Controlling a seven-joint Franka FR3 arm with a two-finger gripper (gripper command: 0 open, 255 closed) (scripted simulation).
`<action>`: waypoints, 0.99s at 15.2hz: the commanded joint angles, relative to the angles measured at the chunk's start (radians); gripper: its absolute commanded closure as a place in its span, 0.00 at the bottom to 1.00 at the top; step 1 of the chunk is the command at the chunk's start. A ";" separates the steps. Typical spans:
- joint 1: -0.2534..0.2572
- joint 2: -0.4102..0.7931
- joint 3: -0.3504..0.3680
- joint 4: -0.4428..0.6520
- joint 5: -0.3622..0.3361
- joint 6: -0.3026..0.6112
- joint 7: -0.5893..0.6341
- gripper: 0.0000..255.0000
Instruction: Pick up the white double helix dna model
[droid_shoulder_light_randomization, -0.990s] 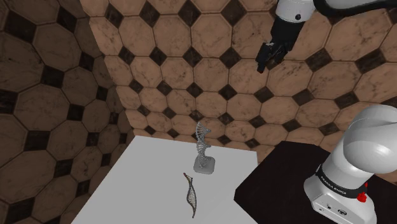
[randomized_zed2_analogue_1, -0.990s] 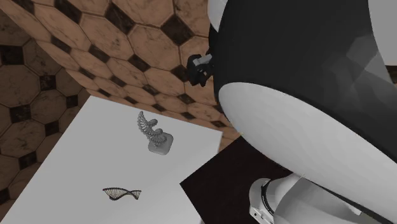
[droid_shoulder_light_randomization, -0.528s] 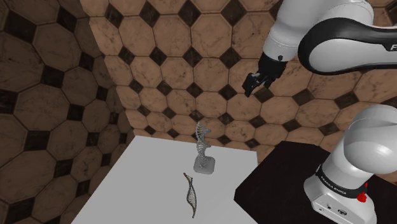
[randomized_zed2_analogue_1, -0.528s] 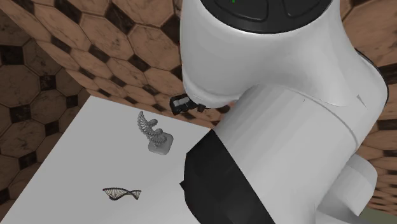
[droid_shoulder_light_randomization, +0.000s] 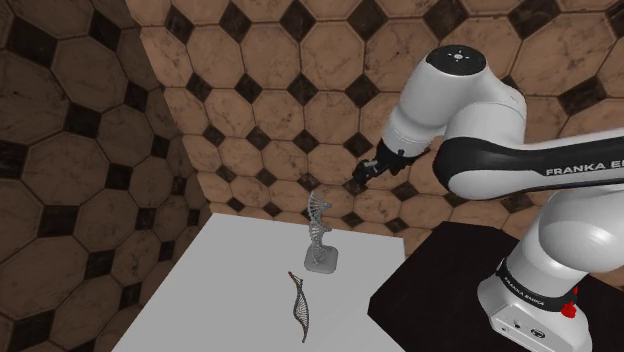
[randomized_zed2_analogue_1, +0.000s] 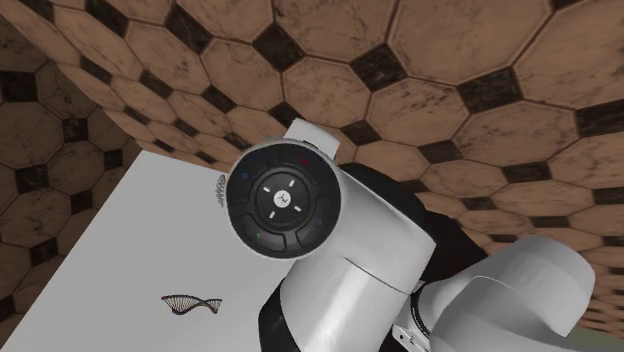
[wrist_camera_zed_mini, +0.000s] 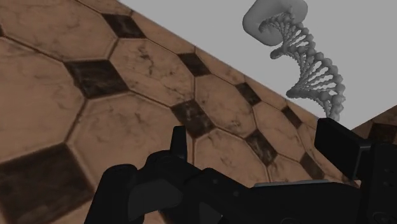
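Pale grey double-helix DNA model (droid_shoulder_light_randomization: 319, 236) on a square base is standing upright at the far side of the white table (droid_shoulder_light_randomization: 225, 290), near the tiled wall (droid_shoulder_light_randomization: 260, 90). The all-black gripper (droid_shoulder_light_randomization: 364, 173) is hovering above it, toward the shoulder view's right, fingers (wrist_camera_zed_mini: 180, 145) spread apart and empty. I am judging this the approach; next I am needing to descend and straddle the helix

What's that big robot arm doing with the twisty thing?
The white robot arm is meant to pick up the grey twisty DNA model, which stands upright on its little base on the white table. Its black pincer hangs in the air above the model, open, touching nothing. Nothing is picked up yet. A second, darker helix lies flat on the table, apart from the model.
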 joint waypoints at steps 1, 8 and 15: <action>-0.023 0.045 0.077 -0.026 0.006 0.094 0.084 0.00; -0.336 0.267 0.497 0.007 -0.089 0.398 0.437 0.00; -0.955 0.256 1.152 0.162 -0.173 0.589 0.763 0.00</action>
